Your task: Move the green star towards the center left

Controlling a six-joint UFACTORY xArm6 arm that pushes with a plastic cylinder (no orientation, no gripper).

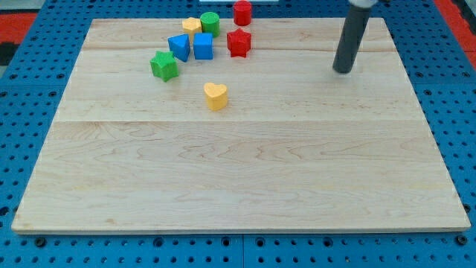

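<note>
My tip bare, no pincer, far right of green star on wooden board.

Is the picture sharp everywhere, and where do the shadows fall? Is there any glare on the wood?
In the camera view, the blocks such as the green star and the yellow heart look sharp; my tip is slightly soft; the shadows are faint and close under each block; the wooden board shows even light without strong glare.
</note>
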